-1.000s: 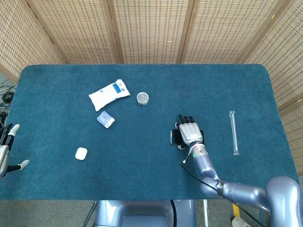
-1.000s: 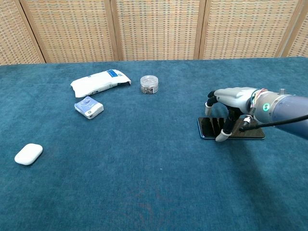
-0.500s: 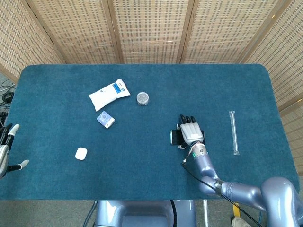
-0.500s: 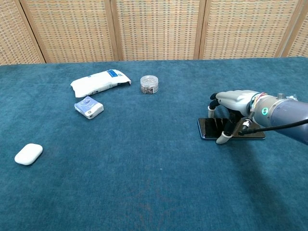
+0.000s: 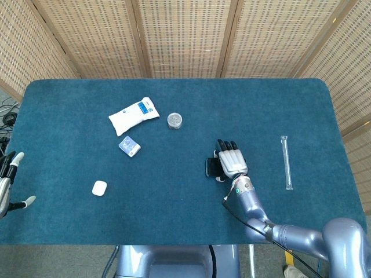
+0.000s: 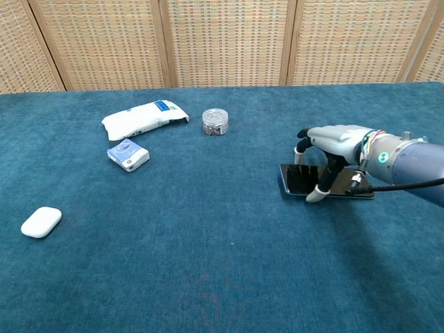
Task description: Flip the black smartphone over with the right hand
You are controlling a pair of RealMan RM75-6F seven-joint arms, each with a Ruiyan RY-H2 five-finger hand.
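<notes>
The black smartphone (image 6: 300,180) lies right of the table's middle, screen up and glossy, its left end looking slightly raised off the blue cloth. My right hand (image 6: 337,141) arches over it, with the thumb at its near long edge and only the index finger on its far edge, gripping it. From the head view the right hand (image 5: 232,163) covers most of the smartphone (image 5: 211,167), so only its left end shows. My left hand (image 5: 8,183) hangs off the table's left edge, fingers apart and holding nothing.
A white pouch (image 5: 134,115), a small round jar (image 5: 175,120), a blue and white packet (image 5: 129,146) and a white earbud case (image 5: 99,188) lie on the left half. A clear tube (image 5: 286,162) lies at the right. Wicker screens stand behind the table.
The right hand has shifted a little to the left with the smartphone, whose left end now sits slightly higher. The left hand has not moved.
</notes>
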